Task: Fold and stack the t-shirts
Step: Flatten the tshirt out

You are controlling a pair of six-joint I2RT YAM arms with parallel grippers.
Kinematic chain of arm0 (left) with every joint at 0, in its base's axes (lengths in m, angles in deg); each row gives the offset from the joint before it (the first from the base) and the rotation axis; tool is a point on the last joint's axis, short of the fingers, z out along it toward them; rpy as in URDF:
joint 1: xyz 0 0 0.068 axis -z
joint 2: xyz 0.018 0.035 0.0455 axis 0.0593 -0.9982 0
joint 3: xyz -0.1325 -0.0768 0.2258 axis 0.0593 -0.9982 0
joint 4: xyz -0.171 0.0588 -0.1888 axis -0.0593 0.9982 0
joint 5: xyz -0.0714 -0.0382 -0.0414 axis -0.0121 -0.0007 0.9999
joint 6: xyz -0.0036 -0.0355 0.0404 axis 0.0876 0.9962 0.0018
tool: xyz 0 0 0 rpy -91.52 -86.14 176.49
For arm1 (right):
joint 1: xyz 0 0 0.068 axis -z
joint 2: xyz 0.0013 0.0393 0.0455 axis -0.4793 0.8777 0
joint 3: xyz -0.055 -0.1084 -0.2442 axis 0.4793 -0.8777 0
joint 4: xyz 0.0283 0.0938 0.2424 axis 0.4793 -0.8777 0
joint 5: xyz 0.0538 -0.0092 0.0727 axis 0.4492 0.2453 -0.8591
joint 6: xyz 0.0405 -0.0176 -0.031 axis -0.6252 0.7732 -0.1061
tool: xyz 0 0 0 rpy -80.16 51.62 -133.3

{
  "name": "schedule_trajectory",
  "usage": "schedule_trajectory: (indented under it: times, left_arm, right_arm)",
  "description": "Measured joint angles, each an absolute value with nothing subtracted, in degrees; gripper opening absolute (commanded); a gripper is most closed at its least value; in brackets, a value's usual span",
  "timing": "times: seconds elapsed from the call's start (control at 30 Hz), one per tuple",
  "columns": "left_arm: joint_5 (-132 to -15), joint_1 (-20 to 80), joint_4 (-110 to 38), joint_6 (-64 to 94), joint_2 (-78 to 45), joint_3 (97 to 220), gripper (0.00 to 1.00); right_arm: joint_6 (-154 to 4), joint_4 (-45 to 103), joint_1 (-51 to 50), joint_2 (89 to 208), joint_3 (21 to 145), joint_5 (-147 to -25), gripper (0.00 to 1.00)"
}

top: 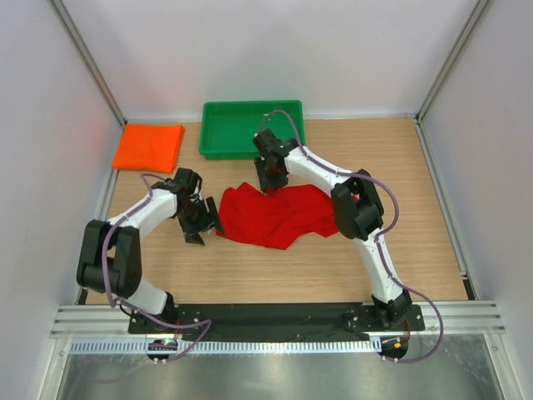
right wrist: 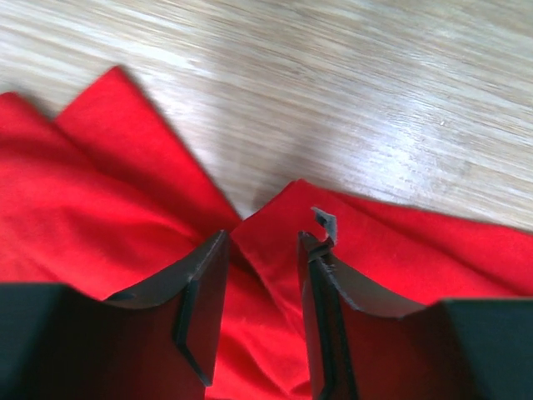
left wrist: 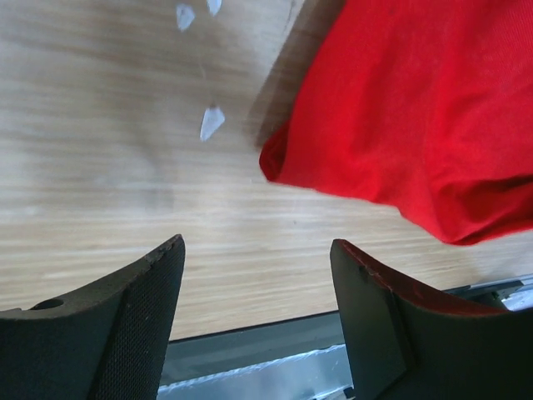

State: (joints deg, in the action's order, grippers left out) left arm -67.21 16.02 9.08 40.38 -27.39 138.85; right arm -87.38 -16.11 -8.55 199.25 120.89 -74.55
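The red t-shirt (top: 279, 215) lies crumpled on the wooden table in the middle of the top view. The orange t-shirt (top: 148, 146) lies folded flat at the back left. My right gripper (top: 271, 185) is at the red shirt's far edge. In the right wrist view its jaws (right wrist: 264, 235) stand partly apart, astride a raised fold of the red shirt (right wrist: 100, 217). My left gripper (top: 206, 229) is just left of the red shirt. In the left wrist view it (left wrist: 256, 242) is wide open over bare wood, and the red shirt's edge (left wrist: 400, 108) lies beyond it.
A green plastic tray (top: 208, 133) stands at the back middle, right of the orange shirt. White walls close in the table on the left, back and right. A black metal rail (top: 275, 315) runs along the near edge.
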Motion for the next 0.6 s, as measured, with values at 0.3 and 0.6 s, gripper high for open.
schedule_trajectory:
  times: [0.3,0.6]
  left_arm:
    - [-64.8,16.02,5.86,40.66,-37.62,142.58,0.58]
    - [-63.75,16.02,4.27,41.3,-41.05,144.94,0.0]
  right_arm:
    - [-86.86,-16.42,-8.55,201.78,120.89,-72.14,0.23]
    - [-86.18,-17.44,-8.4,201.78,122.49,-70.42,0.01]
